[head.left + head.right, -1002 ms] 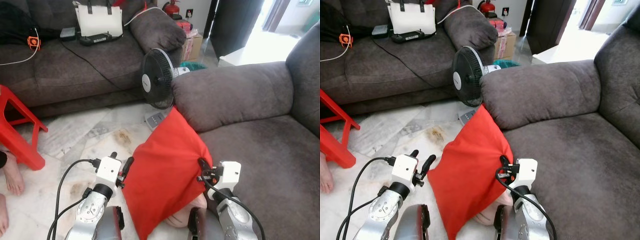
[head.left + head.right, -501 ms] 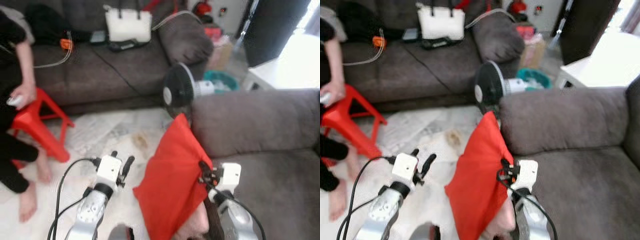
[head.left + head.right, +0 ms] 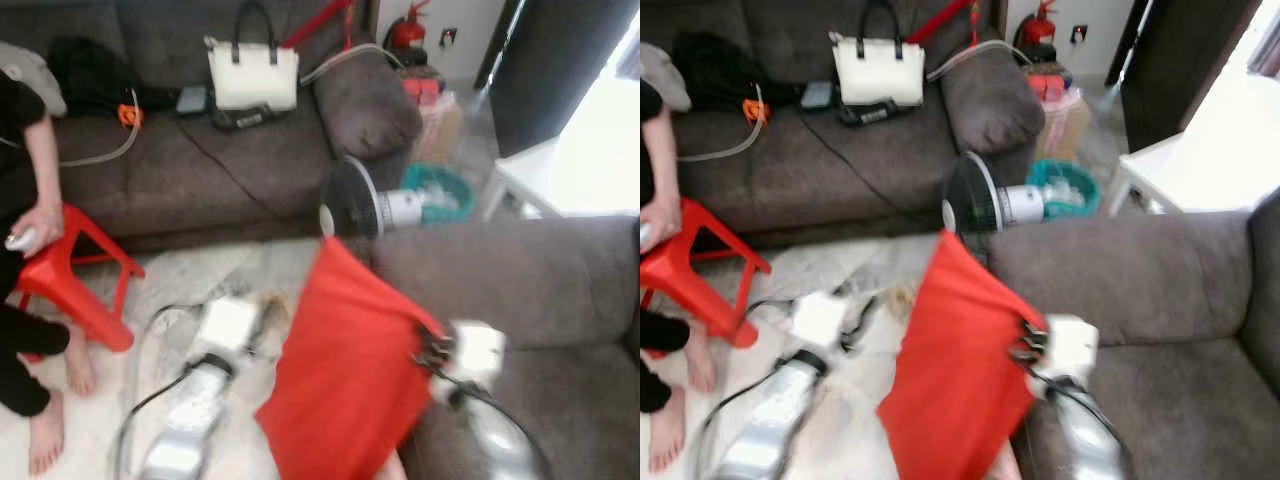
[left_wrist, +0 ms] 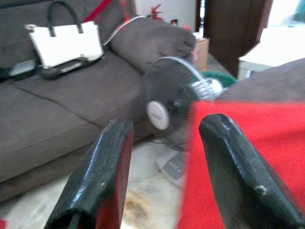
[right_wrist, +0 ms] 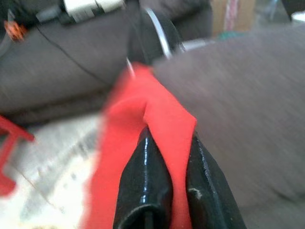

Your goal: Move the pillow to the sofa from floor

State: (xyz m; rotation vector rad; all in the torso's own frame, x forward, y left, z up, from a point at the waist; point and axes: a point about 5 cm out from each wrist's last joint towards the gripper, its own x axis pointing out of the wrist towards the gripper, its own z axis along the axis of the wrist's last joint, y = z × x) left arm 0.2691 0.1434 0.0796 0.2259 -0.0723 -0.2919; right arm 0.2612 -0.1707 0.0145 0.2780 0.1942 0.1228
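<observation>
Right wrist view — right tool (image 5: 167,157) pinches the red pillow (image 5: 138,143); left tool (image 4: 167,152) out of view.

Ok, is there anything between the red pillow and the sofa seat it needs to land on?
Nothing visible. The right pincer grips the red pillow right beside the sofa, whose armrest and seat look bare. The fan stands behind the pillow, off the path.

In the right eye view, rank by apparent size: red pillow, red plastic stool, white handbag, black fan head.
1. Red fabric pillow, nearest the camera, which inflates it.
2. Red plastic stool, partly cut off.
3. White handbag and round black fan head: too close to rank.
</observation>
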